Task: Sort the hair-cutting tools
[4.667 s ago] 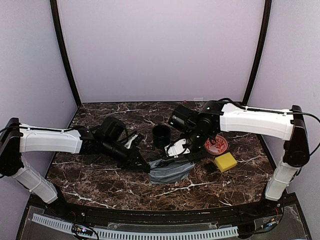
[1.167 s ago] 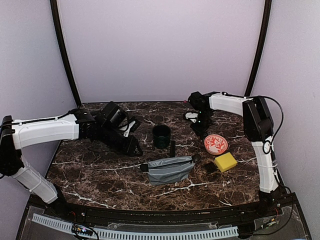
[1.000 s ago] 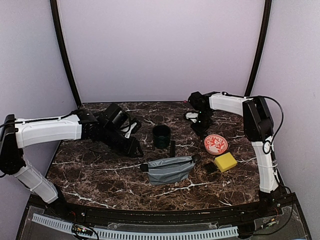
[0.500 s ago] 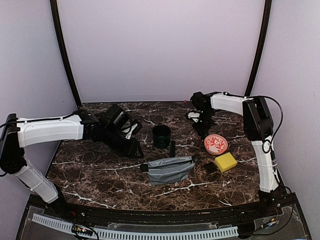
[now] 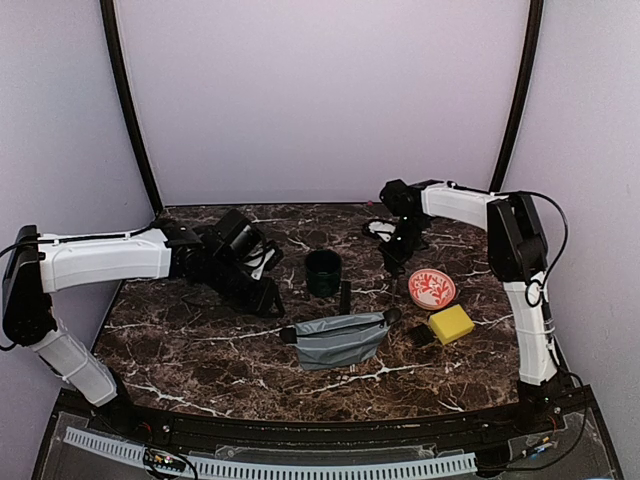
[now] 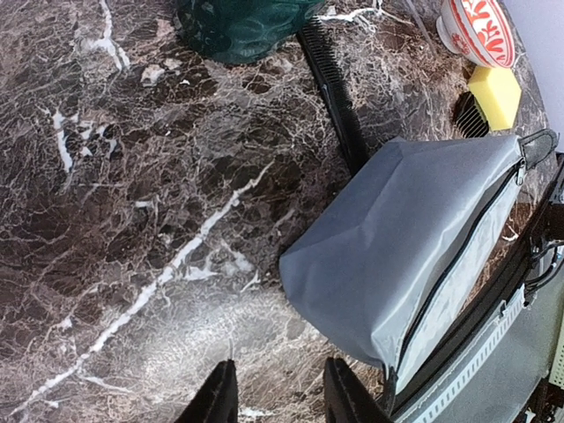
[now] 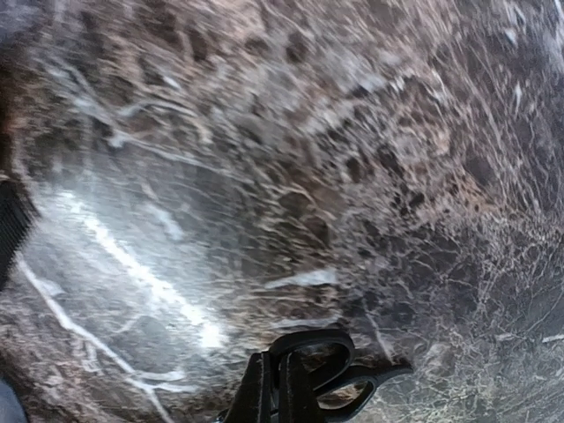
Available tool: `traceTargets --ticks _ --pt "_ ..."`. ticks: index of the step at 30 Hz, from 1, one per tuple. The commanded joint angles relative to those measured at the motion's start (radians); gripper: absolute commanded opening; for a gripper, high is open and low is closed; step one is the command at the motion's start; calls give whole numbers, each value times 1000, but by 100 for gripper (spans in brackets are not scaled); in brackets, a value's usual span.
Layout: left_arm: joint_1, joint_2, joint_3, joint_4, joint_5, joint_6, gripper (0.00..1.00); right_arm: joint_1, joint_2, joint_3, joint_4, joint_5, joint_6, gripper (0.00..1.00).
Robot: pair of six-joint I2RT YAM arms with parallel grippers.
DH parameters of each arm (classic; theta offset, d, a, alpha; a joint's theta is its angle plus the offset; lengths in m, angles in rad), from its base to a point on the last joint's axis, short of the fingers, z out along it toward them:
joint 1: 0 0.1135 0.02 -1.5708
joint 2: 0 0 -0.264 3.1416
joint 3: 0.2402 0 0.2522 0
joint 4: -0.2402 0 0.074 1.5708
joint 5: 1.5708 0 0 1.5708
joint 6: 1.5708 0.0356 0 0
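I saw a grey zip pouch [image 5: 335, 338] lying on the dark marble table [image 5: 190, 345]. Behind the pouch stood a dark green cup [image 5: 322, 272]. Right of the pouch sat a yellow sponge [image 5: 451, 324], and farther back on that side a red-and-white plate [image 5: 432, 288].

right pincer [image 7: 268, 393] now clamped on scissors [image 7: 352, 374]

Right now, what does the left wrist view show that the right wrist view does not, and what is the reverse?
Only the left wrist view shows the green cup, the plate, the yellow sponge, and the left claw, which is open with nothing between its fingers.

Only the right wrist view shows the scissors, gripped by the shut right claw.

Both show the dark marble table, the black comb and the grey pouch.
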Motion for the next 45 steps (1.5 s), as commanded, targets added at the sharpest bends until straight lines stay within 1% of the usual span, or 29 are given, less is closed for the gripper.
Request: traceTargets --ticks 1,8,14,17,19,22,25,28,31,34,39,45 --pt "-3 -14 47 -42 -37 20 34 7 -127 46 37 -77 -12 0" --pt "-3 -7 100 -13 -46 31 34 14 -278 16 66 -122 -9 0" --pt "-3 34 175 146 33 -15 35 58 -432 -98 140 -259 -28 0" --pt "-3 56 179 278 102 -72 35 90 -505 -164 210 -319 -34 0" --pt "-3 69 163 391 154 -130 36 111 -553 -204 257 -313 -23 0" --pt "-3 100 150 539 199 -222 38 158 -566 -219 271 -228 -18 0" --pt "-7 116 137 641 176 -297 40 199 -565 -219 278 -139 11 0" --pt "-25 114 116 731 104 -336 41 227 -568 -223 301 -124 66 0" --pt "-42 127 140 732 39 -320 41 257 -561 -209 307 -77 105 0" --pt "-46 156 185 678 2 -314 41 284 -555 -201 311 -31 126 0" --pt "-50 186 200 702 -9 -313 39 317 -554 -207 322 7 145 0" --pt "-51 213 207 722 -48 -320 28 339 -558 -207 324 8 149 0"
